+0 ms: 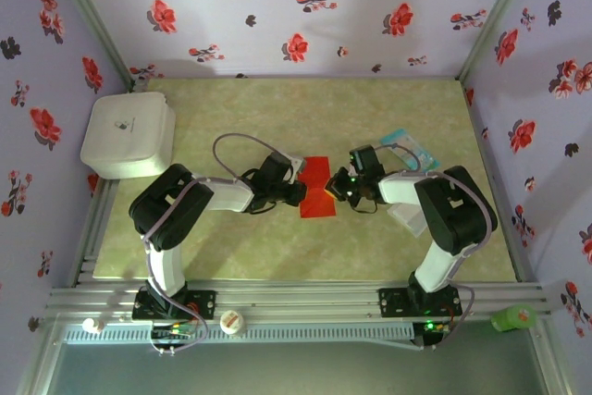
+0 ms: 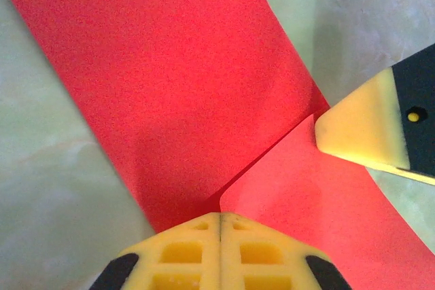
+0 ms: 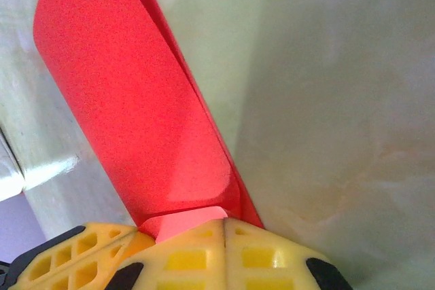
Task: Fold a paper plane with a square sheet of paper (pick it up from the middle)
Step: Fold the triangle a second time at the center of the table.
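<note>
Marbled tabletop (image 1: 277, 256), square sheet of paper (image 2: 170, 86) centre: left gripper (image 2: 221, 219) jaws pressed together against it, right gripper (image 3: 224, 225) pinching its edge.

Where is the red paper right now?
From above, the red paper is in the middle of the table, right between the left gripper and the right gripper.

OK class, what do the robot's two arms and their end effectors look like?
The left arm and right arm have bulky black joint housings joined by white links. A thin grey cable loops off the left one. The left end effector and right end effector have yellow fingers with lattice cut-outs and black trim.
</note>
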Robot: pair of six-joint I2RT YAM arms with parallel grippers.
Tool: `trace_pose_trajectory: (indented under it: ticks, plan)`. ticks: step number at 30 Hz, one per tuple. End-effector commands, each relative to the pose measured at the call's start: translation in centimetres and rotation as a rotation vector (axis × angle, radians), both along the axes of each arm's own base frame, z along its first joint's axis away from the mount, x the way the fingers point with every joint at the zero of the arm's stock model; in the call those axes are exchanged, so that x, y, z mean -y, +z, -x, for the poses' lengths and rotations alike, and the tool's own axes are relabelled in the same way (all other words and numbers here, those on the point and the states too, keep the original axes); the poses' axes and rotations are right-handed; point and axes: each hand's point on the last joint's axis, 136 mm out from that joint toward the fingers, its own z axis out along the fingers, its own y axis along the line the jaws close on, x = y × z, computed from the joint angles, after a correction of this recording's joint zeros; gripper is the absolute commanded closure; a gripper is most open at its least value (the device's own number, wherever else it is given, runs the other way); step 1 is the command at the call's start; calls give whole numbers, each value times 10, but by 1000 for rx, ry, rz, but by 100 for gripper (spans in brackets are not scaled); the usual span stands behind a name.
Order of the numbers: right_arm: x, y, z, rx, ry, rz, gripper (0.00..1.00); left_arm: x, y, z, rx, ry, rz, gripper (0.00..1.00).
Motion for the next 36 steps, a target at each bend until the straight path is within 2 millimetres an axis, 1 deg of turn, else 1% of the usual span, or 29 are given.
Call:
trace_pose_trajectory:
  ticks: [1,4,6,9,11,12,13,15,17,19,20,22,24,26,29,31,33,36]
  plan:
    - [16,4,-4,7,-50,25,100,-13,-16,3,-38,2,-71,100]
    - [7,30,-15,92,-36,-29,100,-13,-15,3,-40,7,-67,100]
    - [5,39,-18,135,-36,-47,100,-12,-14,3,-39,8,-62,100]
    - [-10,37,-16,103,32,-98,100,-12,-14,2,-39,12,-60,100]
    - [-21,30,-13,72,67,-125,100,-11,-14,1,-39,12,-57,100]
    - [-23,27,-13,64,76,-126,100,-12,-14,1,-38,11,-59,100]
    - [-23,18,-11,36,76,-111,100,-12,-14,2,-39,8,-61,100]
    - [-15,2,-8,-1,58,-53,100,-12,-14,2,-39,6,-64,100]
    - [0,-12,-6,-19,20,23,100,-12,-14,3,-40,7,-64,100]
    - [15,-21,-5,-43,-19,96,100,-13,-15,3,-43,9,-65,100]
    - [20,-22,-5,-39,-34,122,100,-14,-16,4,-44,10,-67,100]
    - [26,-20,-7,-35,-68,136,100,-15,-18,5,-47,9,-71,100]
    - [27,-17,-10,-25,-95,107,100,-16,-18,5,-47,9,-72,100]
    - [33,-18,-12,-24,-135,101,100,-16,-18,5,-47,10,-73,100]
    - [33,-12,-18,4,-161,55,99,-15,-19,5,-48,8,-73,100]
    - [26,-3,-22,37,-139,9,98,-15,-18,5,-46,8,-72,100]
    - [23,6,-22,59,-122,-5,98,-15,-17,5,-45,7,-73,100]
    - [18,25,-22,107,-94,-42,96,-15,-17,5,-45,7,-72,100]
